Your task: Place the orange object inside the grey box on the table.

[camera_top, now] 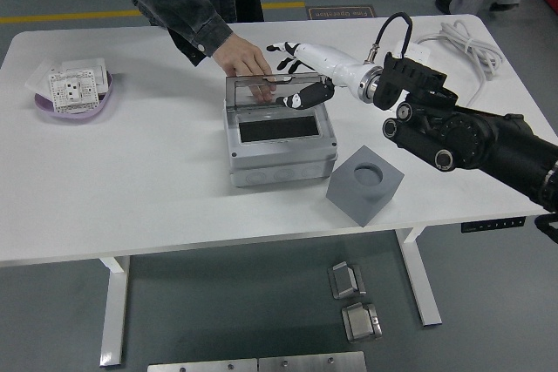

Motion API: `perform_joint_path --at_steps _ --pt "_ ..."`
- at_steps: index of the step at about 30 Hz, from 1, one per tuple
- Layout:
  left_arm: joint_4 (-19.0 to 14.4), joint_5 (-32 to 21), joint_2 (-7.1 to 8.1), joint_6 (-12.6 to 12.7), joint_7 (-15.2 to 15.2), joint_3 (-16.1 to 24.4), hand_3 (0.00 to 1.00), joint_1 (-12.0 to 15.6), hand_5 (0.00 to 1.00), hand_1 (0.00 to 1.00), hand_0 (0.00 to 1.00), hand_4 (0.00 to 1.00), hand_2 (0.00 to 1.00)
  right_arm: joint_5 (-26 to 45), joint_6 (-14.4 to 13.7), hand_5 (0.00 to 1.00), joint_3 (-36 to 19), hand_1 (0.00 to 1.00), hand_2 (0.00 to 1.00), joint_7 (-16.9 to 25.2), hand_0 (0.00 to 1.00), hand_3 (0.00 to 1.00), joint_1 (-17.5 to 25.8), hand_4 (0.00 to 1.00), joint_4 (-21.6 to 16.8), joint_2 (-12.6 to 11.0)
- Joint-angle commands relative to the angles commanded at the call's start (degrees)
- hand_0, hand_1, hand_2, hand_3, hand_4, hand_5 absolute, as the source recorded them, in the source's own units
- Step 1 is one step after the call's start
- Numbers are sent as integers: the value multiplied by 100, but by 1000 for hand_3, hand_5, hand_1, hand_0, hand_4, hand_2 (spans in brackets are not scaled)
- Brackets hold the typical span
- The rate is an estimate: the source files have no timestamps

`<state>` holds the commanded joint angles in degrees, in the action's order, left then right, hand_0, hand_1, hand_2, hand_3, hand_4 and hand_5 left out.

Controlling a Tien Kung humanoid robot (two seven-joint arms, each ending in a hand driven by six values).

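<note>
1. No orange object shows anywhere on the desk (pixel 131 180).
2. Right hand (pixel 301 71) hovers empty, fingers (pixel 281 48) apart, just above the grey box (pixel 277 141) lid.
3. A person's hand (pixel 247 64) touches the lid beside them.
4. Placement looks undone.

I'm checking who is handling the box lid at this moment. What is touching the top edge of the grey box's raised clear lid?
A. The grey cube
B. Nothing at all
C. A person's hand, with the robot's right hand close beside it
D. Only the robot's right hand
C: the person's hand rests on the top edge of the clear lid of the grey box, with the robot's right hand beside it at the lid's right end.
</note>
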<state>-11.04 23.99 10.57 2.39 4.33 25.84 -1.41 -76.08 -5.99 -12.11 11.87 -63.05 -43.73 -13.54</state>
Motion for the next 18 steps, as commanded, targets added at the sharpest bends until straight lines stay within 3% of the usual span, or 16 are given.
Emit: perform_joint_path --at_steps 10,15,18 --pt "14 -25 -50 15 -6 22 561 86 145 615 660 480 519 -606 -52 301 -302 708 750 -244 811 953 536 788 -1264 -698" --pt "23 10 -70 20 5 69 560 127 146 613 660 478 519 -818 -57 309 -387 705 750 -339 806 953 874 782 -1791 -870" --pt "24 2 -80 22 0 60 560 133 146 613 660 478 519 -879 -47 309 -446 705 750 -386 806 953 988 782 -1881 -889"
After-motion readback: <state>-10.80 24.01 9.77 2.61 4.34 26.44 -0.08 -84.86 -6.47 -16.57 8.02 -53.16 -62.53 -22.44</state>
